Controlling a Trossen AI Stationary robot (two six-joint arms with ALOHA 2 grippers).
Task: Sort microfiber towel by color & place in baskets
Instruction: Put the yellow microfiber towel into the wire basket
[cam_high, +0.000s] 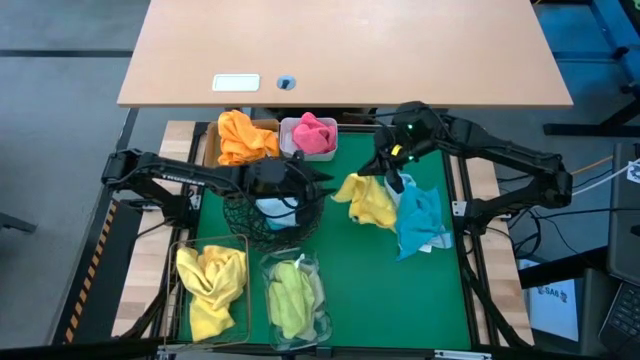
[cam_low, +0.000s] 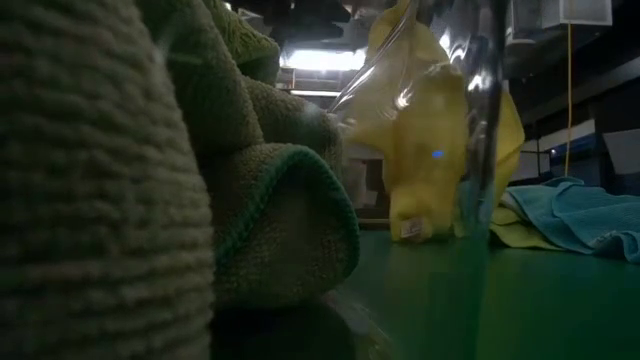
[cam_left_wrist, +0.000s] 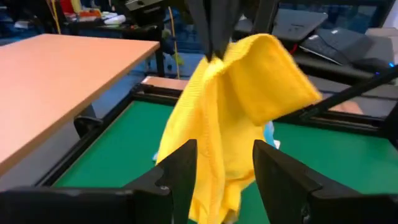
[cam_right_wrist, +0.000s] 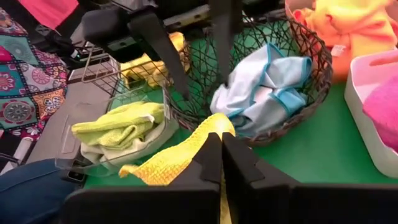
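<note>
Nearest, a pale green towel (cam_high: 291, 297) sits in the clear tub (cam_high: 318, 322), w/ a yellow towel (cam_high: 211, 283) beside it in the wire basket (cam_high: 180, 250). Mid-table, left gripper (cam_high: 318, 184) hangs w/ fingers apart over the black mesh bowl (cam_high: 240, 226), which holds a light blue towel (cam_right_wrist: 264, 87). Right gripper (cam_high: 392, 181) is clenched on a 2nd yellow towel (cam_high: 367, 202), lifted above the green mat (cam_high: 380, 290) next to a teal towel (cam_high: 420, 222). Farthest: orange towel (cam_high: 243, 136) in tan box (cam_high: 211, 148), pink towel (cam_high: 314, 133) in white tub (cam_high: 288, 126).
</note>
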